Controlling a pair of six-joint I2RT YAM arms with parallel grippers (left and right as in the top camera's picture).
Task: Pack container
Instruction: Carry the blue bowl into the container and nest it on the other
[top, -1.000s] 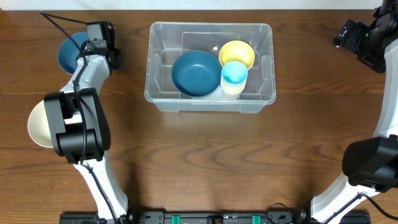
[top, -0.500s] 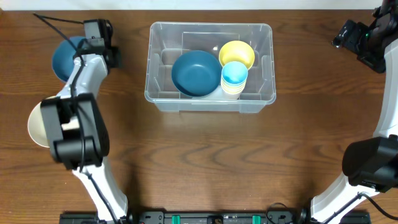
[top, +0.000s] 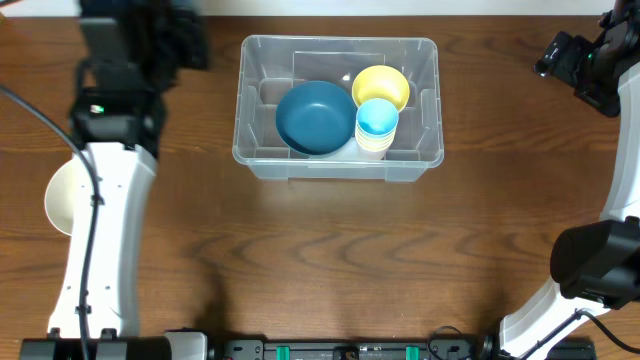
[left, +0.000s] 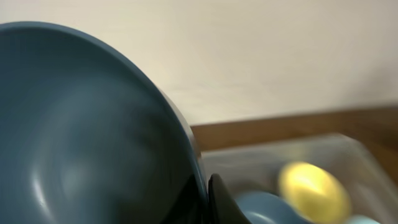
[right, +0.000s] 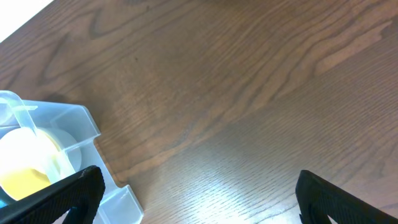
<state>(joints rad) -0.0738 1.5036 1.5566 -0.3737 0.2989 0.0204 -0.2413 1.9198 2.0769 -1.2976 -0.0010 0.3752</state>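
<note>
One glossy round blue bowl (left: 81, 137) is pinched at its rim by the left gripper (left: 204, 200). Ahead of it is a clear, ridged rectangular container (top: 340, 168). The right gripper (right: 198, 180) is spread wide.

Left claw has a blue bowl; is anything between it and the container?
Nothing visible: only bare table separates the held blue bowl in the left claw from the container. Inside sit a second blue bowl, yellow bowl and cups.

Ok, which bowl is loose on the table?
The cream bowl at the left edge; the blue bowl and yellow bowl sit in the container, the dark bowl in the left jaws.
</note>
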